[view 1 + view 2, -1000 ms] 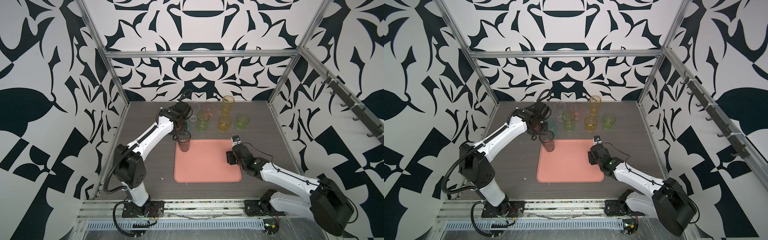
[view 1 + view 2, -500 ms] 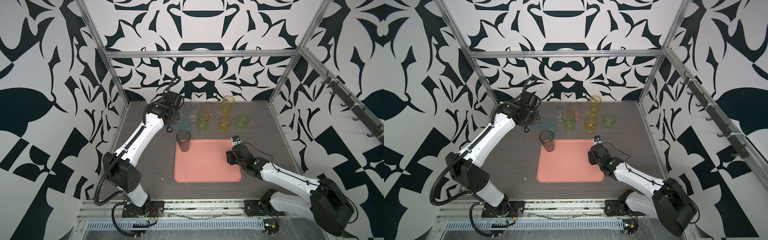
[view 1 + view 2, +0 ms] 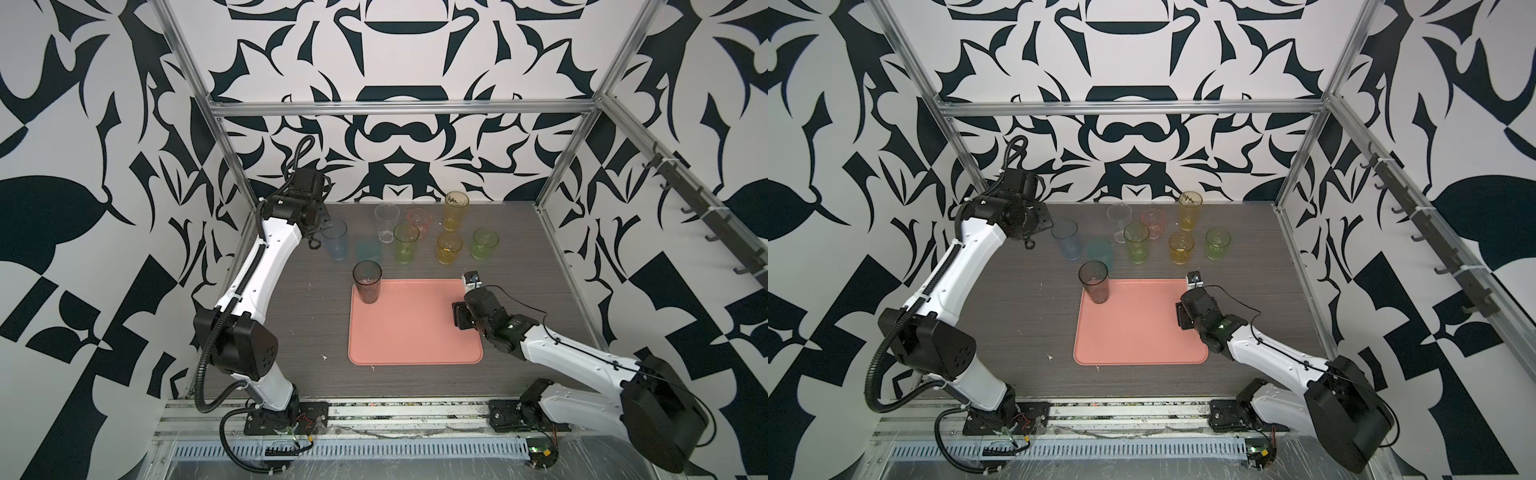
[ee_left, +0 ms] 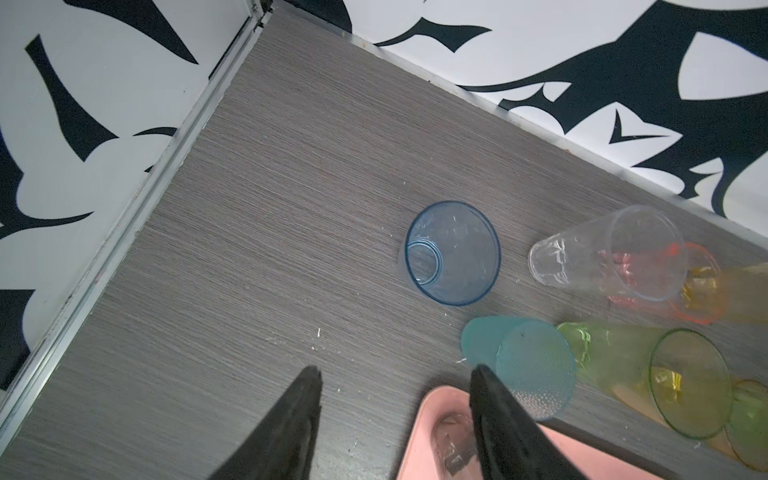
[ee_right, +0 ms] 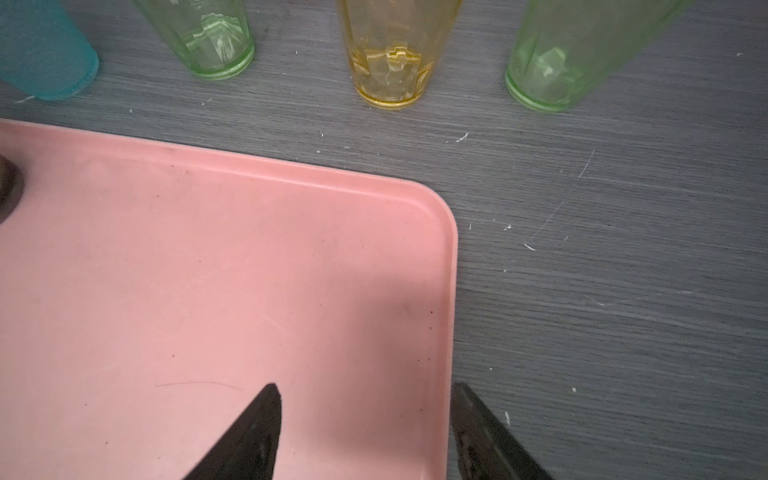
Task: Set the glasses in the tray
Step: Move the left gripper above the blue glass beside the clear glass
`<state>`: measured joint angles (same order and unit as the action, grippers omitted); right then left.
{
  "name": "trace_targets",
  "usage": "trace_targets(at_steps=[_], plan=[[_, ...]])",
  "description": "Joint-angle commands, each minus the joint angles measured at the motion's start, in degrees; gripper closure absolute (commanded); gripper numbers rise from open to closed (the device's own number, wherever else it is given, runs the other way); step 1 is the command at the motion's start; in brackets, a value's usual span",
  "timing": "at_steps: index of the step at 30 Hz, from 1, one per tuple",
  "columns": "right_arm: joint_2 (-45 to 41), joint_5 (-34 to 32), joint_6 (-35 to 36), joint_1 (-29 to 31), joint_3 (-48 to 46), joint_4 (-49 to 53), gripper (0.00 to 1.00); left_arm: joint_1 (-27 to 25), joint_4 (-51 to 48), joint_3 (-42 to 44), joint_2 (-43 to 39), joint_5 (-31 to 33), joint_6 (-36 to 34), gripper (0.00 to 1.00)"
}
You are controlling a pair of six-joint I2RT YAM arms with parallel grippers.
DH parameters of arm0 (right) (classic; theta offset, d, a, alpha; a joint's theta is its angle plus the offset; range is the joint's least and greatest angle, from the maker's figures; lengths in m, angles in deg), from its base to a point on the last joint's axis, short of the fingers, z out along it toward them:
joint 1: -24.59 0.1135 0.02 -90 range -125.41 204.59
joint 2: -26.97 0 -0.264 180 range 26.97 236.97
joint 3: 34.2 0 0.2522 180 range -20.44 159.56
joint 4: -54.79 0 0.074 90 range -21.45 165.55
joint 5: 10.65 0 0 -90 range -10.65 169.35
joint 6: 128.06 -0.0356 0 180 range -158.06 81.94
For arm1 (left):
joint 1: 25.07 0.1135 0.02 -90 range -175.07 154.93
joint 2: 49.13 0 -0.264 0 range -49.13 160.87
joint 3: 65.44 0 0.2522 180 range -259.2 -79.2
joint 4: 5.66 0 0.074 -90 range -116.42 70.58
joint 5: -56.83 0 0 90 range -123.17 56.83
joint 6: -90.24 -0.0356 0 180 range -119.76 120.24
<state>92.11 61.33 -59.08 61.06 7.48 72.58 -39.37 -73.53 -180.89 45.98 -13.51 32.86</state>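
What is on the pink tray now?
One grey glass stands upright in the far left corner of the tray. The rest looks bare; the right gripper covers a patch at its right edge.

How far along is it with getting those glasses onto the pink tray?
Done: one smoky grey tumbler stands in the tray's far left corner. In hand: nothing; the left hand and right hand are both open and empty. Left: eight on the table beyond the tray: blue, teal, clear, pink, tall green, short green, tall amber, short amber.
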Motion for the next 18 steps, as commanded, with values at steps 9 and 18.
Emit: trace_targets(at_steps=[9,18], plan=[[-0.61,-0.87,-0.08,-0.04,1.4,-0.58,0.33,4.36,1.38,-3.02,6.91,-6.25,1.13,0.37],[-0.39,-0.96,-0.12,-0.04,1.43,-0.63,0.33,5.51,0.24,-6.97,13.57,-8.83,1.22,0.35]])
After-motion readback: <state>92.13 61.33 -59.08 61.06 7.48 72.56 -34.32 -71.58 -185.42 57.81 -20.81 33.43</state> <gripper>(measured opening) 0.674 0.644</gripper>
